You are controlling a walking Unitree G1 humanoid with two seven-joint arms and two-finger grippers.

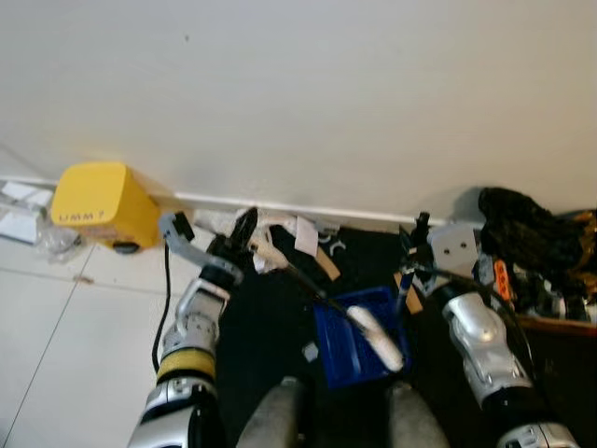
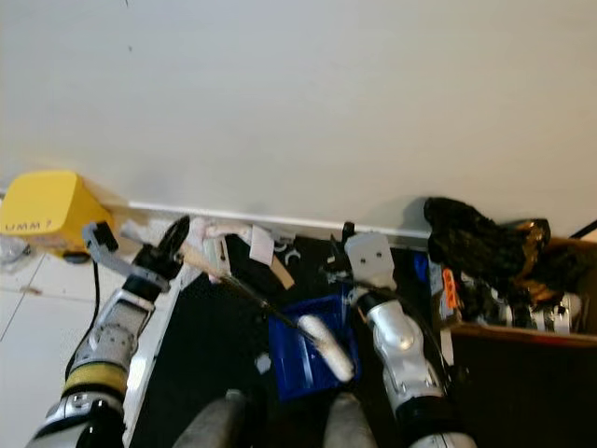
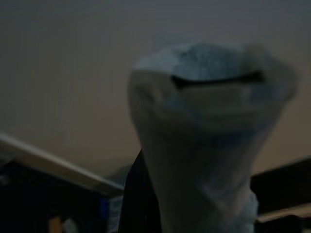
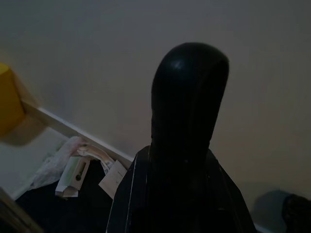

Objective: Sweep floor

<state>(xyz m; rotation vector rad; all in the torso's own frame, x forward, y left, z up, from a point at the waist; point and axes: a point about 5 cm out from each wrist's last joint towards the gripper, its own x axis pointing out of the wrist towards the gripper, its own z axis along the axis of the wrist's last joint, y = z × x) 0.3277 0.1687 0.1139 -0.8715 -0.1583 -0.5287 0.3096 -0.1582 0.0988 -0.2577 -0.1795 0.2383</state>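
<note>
Sweeping step in hand: litter by the skirting, dustpan ready.
Left hand [image 1: 244, 235] grips a brush [image 1: 373, 338] over the blue dustpan [image 1: 347, 347]; right hand [image 2: 338, 250], grip unclear; next, draw the papers [image 2: 233, 245] off the floor [image 1: 84, 327] edge into it.

Both arms were shiny silver with chunky segmented casings. The left arm [image 1: 191, 327] had a yellow band near the elbow, black joints and a black cable looping alongside. The right arm [image 1: 478, 341] carried a pale grey wrist block, black below.
</note>
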